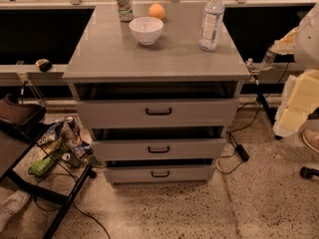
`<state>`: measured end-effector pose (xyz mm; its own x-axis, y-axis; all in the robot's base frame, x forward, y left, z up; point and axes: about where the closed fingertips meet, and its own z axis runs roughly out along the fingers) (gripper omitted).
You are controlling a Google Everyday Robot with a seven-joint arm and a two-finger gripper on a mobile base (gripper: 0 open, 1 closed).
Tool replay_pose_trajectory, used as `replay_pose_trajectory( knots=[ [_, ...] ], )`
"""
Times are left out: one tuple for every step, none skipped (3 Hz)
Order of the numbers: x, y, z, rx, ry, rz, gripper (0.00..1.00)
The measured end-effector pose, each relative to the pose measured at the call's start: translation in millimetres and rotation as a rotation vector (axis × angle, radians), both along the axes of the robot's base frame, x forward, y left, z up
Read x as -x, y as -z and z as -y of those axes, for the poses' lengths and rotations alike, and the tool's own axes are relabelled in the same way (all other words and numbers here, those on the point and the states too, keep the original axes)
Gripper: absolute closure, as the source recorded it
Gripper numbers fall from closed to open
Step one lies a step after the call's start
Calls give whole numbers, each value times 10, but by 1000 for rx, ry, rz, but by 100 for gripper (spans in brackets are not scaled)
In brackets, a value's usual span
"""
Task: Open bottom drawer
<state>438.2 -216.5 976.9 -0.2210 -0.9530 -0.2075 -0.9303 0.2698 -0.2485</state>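
The grey cabinet [149, 59] has three drawers stacked. The bottom drawer [189, 173] is the lowest one, with the shortest front panel and a small black centre handle [160, 174]. A dark gap shows above its front panel. The medium drawer [199, 148] and the tallest drawer [209, 113] sit above it, each with a dark gap over its front. My arm [299, 98] comes in from the right edge. My gripper [254, 67] is beside the cabinet's top right corner, well above and to the right of the bottom drawer's handle.
On the cabinet top stand a white bowl [146, 30], a can [124, 4], an orange [157, 11] and a water bottle [212, 19]. A black-framed cart [30, 183] with cans and clutter stands at the left. Cables [239, 151] lie on the floor at the right.
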Motion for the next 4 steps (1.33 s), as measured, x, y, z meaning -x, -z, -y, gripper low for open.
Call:
replay_pose_trajectory(
  knots=[
    [0, 1, 0, 0, 0, 0, 0],
    [17, 312, -133, 0, -24, -24, 0],
    [113, 822, -316, 12, -69, -8, 0],
    [177, 1485, -377, 46, -86, 2, 0]
  ],
)
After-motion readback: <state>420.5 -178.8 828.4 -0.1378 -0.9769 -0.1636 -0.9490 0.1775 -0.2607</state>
